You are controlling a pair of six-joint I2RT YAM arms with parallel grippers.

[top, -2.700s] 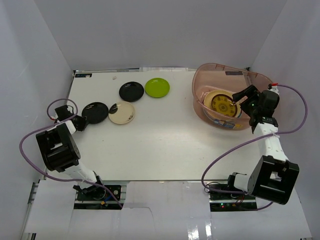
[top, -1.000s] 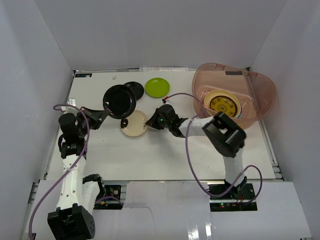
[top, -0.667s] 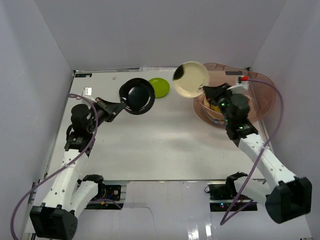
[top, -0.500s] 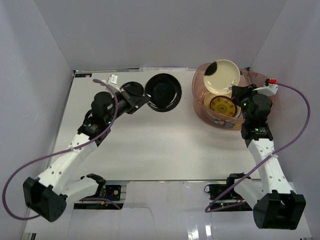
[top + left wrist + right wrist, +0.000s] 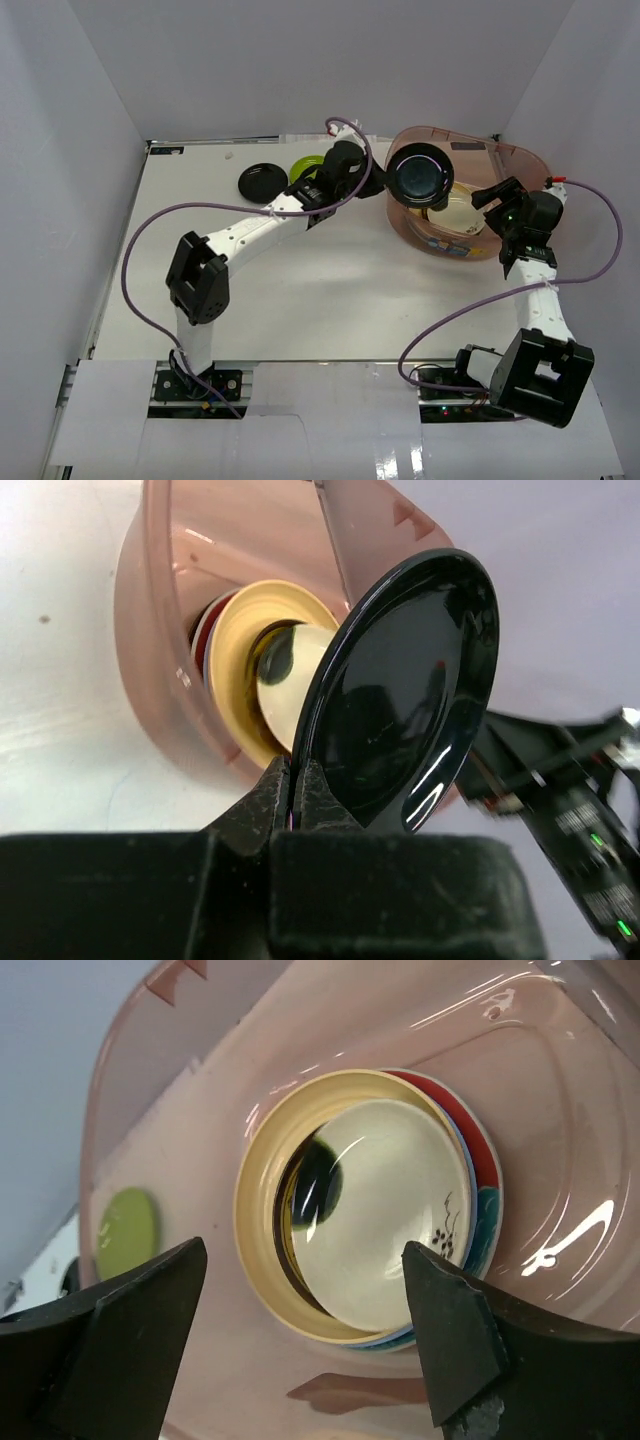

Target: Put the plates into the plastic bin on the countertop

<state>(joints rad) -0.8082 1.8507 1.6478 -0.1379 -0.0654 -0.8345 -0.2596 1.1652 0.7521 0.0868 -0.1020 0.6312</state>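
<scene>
My left gripper [image 5: 388,181] is shut on the rim of a glossy black plate [image 5: 420,172] and holds it tilted over the left rim of the plastic bin [image 5: 527,176]. The left wrist view shows the jaws [image 5: 297,792] pinching that plate [image 5: 410,690] in front of the bin [image 5: 150,670]. My right gripper [image 5: 490,196] is open and empty over the bin. Below it [image 5: 303,1250] the cream-and-black plate [image 5: 390,1210] lies on a stack with a pale orange rim [image 5: 255,1225] and a red-and-teal plate [image 5: 485,1185]. A second black plate [image 5: 262,182] and the lime green plate [image 5: 303,166] lie on the countertop [image 5: 300,280].
The left arm stretches across the back of the countertop and partly covers the lime green plate. White walls enclose the table on three sides. The right arm's purple cable [image 5: 470,300] loops over the right front of the table.
My left arm carried the black plate from the table's left to the bin's rim. My right gripper set the cream-and-black plate on the stack in the bin and opened.
</scene>
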